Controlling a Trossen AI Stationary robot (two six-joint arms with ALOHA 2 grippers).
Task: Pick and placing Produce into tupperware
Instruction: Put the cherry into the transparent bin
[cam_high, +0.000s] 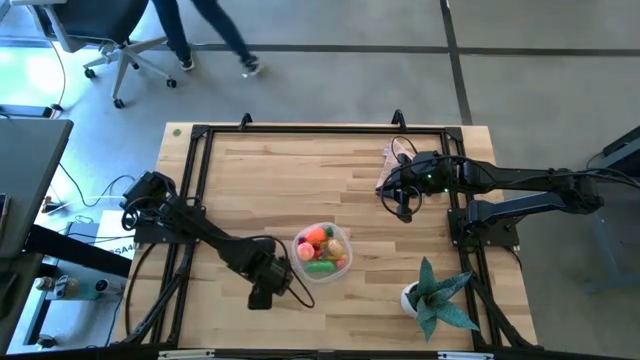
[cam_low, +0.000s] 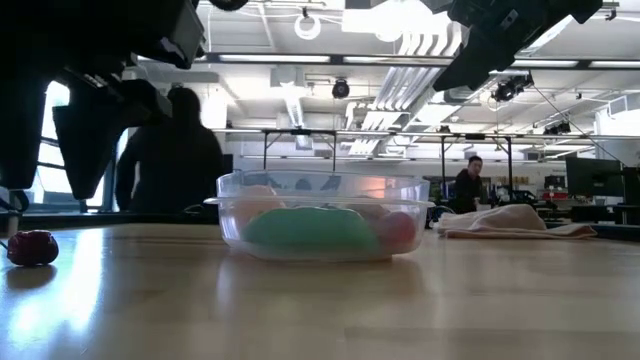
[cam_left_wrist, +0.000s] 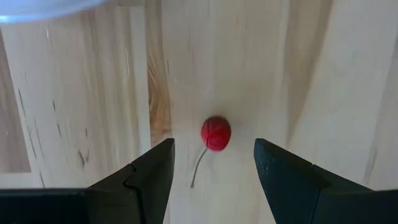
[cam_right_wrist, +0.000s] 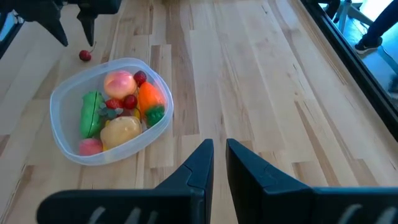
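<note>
The left claw (cam_left_wrist: 213, 163) hangs half open and empty over a lone red berry (cam_left_wrist: 216, 133), which lies on the bare counter (cam_left_wrist: 93, 93) between and just ahead of its fingertips. The berry looks light, hard and prone to roll; its round body, not the thin stem, offers the best hold. The tub (cam_right_wrist: 111, 109), already loaded with produce, sits near the claw, with open wood around. The right claw (cam_right_wrist: 219, 163) waits well apart, nearly shut and empty.
</note>
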